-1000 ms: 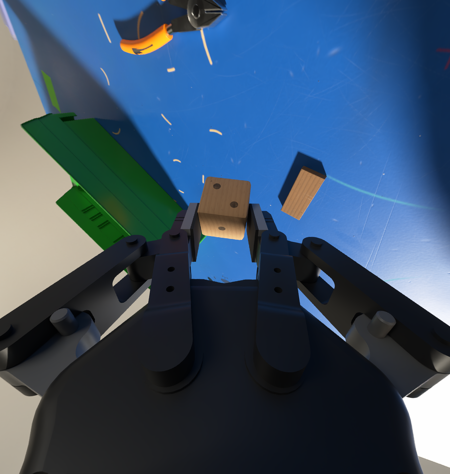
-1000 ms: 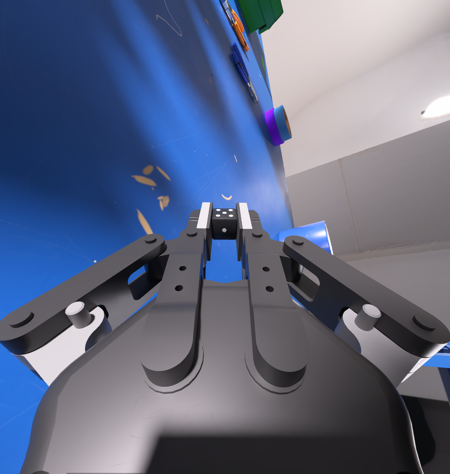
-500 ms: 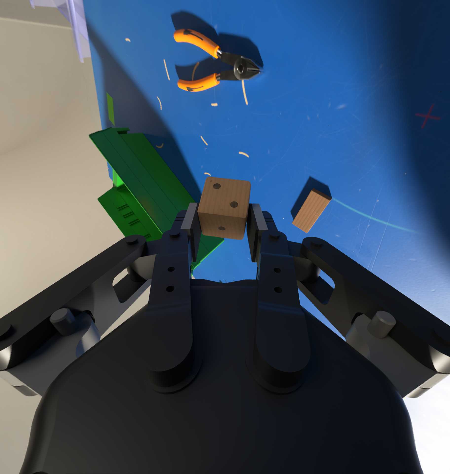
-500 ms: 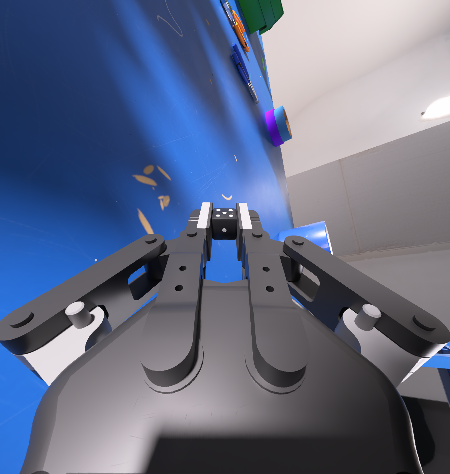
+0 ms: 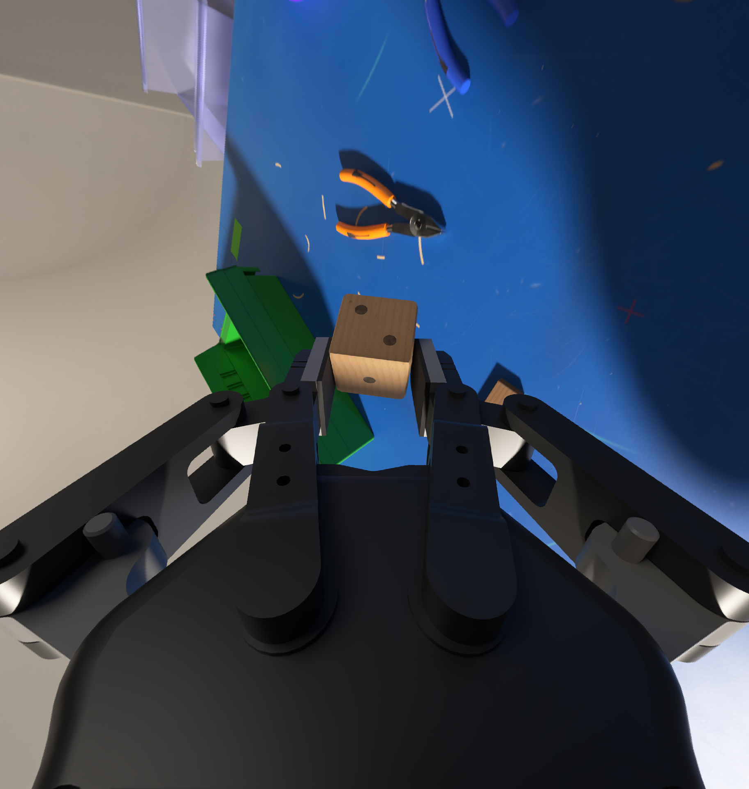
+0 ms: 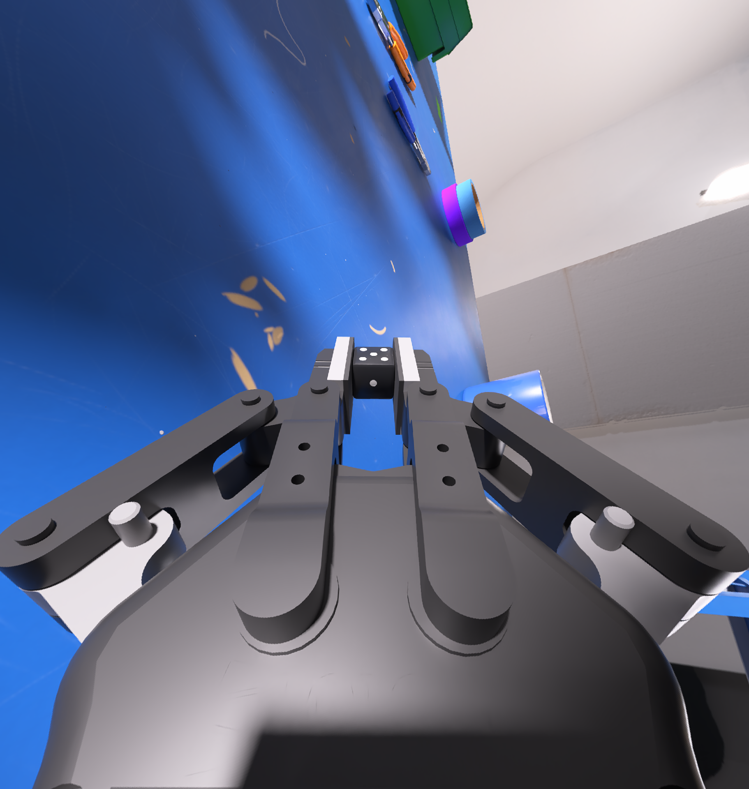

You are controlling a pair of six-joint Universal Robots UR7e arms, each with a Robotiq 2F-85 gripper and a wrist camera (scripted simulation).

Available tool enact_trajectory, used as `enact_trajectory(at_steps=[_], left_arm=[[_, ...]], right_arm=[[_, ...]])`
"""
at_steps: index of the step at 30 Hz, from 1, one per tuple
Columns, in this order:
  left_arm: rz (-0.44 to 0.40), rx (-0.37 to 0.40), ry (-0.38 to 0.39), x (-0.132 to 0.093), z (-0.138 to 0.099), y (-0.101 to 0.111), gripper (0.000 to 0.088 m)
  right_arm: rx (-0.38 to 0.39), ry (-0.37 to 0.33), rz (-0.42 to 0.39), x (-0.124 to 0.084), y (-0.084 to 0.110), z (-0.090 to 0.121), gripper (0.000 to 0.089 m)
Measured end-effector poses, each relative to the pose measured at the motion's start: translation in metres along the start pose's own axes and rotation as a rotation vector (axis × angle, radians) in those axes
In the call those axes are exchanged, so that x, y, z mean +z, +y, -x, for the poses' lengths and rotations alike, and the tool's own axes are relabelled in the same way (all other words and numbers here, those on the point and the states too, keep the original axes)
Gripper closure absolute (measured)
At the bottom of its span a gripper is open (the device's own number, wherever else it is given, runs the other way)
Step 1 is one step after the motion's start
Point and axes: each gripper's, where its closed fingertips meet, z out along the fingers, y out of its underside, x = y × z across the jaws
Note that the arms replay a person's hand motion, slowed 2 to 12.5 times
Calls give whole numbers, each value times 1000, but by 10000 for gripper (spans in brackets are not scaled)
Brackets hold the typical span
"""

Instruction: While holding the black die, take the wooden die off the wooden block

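Note:
My left gripper point(image 5: 372, 375) is shut on the wooden die point(image 5: 373, 346) and holds it in the air, well above the blue table. The wooden block point(image 5: 501, 390) lies on the table far below, mostly hidden behind my right finger link. My right gripper point(image 6: 373, 363) is shut on the small black die point(image 6: 373, 369) with white dots and holds it above the blue table near its edge.
Orange-handled pliers point(image 5: 381, 209) lie on the blue table point(image 5: 578, 256) beyond the die. A green bin point(image 5: 270, 341) sits at the table's left edge, a clear container point(image 5: 180, 55) farther up. A blue-handled tool point(image 5: 449, 55) lies at the top. Purple and blue tape rolls point(image 6: 464, 211) stand near the table edge.
My left gripper has risen with the wooden die: the block, pliers and bin look smaller and farther, and the block has slid behind my finger link. The right gripper has not moved.

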Motion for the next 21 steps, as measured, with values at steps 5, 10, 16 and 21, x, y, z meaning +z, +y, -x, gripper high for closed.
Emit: enact_trajectory(at_steps=[5,10,16,21], left_arm=[[-57,-34,-2,-11,-3,-20,559],[-123,-69,10,-22,-9,-42,559],[-206,-117,41,-34,-20,-69,559],[-275,-162,79,-43,-30,-91,559]], right_arm=[[0,-1,-3,0,-1,0,734],[0,-1,-6,-1,-1,0,734],[0,-1,-11,-1,-2,0,734],[2,-2,-15,-1,-3,0,734]])
